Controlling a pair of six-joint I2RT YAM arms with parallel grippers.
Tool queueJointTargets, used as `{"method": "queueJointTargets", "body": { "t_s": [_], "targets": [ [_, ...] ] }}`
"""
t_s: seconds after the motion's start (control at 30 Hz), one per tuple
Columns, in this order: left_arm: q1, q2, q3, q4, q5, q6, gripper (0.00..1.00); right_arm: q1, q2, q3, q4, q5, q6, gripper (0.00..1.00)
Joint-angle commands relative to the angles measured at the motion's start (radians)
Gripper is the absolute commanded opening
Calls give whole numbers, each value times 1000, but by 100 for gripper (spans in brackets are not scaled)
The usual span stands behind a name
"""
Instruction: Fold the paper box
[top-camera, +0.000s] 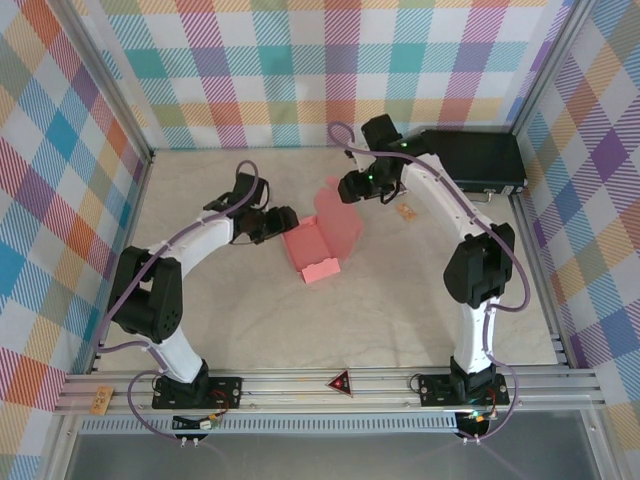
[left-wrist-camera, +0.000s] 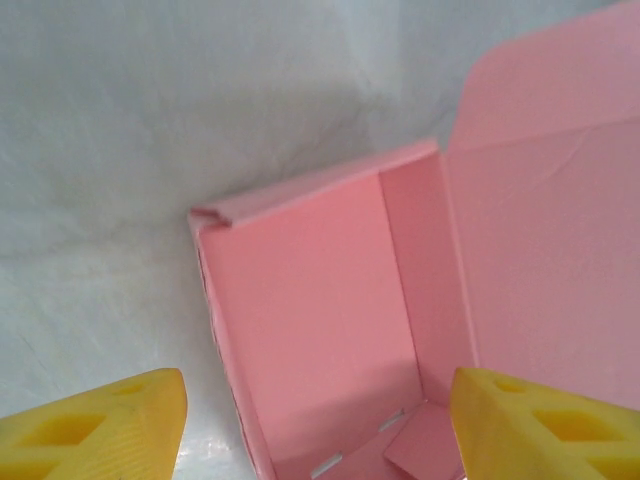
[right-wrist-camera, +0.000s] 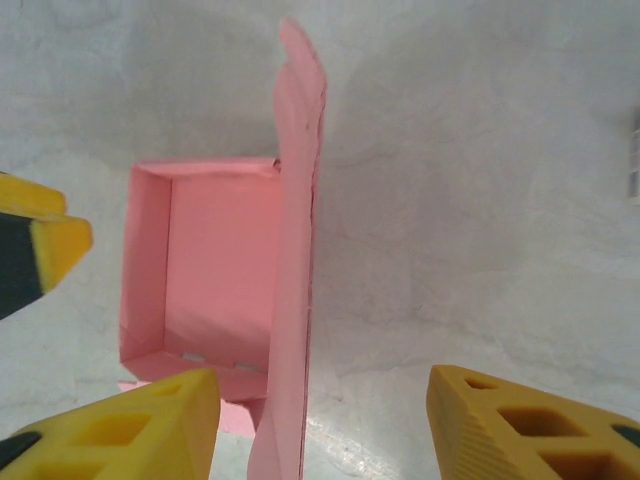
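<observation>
The paper box (top-camera: 312, 252) is salmon-pink, a shallow open tray on the white table with its lid flap (top-camera: 339, 215) standing up at the far right side. My left gripper (top-camera: 284, 222) hovers at the tray's left side and is open. In the left wrist view the left gripper (left-wrist-camera: 320, 430) has its yellow fingers (left-wrist-camera: 110, 425) spread over the paper box (left-wrist-camera: 320, 320), gripping nothing. My right gripper (top-camera: 350, 187) is above the lid. In the right wrist view the right gripper (right-wrist-camera: 325, 425) is open, and the lid (right-wrist-camera: 295, 300) stands edge-on between its fingers, nearer the left one.
A black hard case (top-camera: 475, 160) lies at the back right against the checked wall. A small tan tag (top-camera: 405, 212) lies on the table under the right arm. An aluminium rail (top-camera: 330, 385) runs along the near edge.
</observation>
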Motion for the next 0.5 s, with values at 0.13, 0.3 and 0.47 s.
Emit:
{"method": "queueJointTargets", "body": {
  "t_s": [0.13, 0.3, 0.47],
  "targets": [
    [70, 170, 242, -112, -107, 100, 58, 5, -242, -163, 100, 140, 61, 60],
    [85, 294, 349, -110, -154, 152, 37, 5, -424, -407, 174, 132, 106, 61],
    [85, 408, 430, -129, -87, 209, 24, 8, -623, -718, 301, 26, 158, 60]
  ]
}}
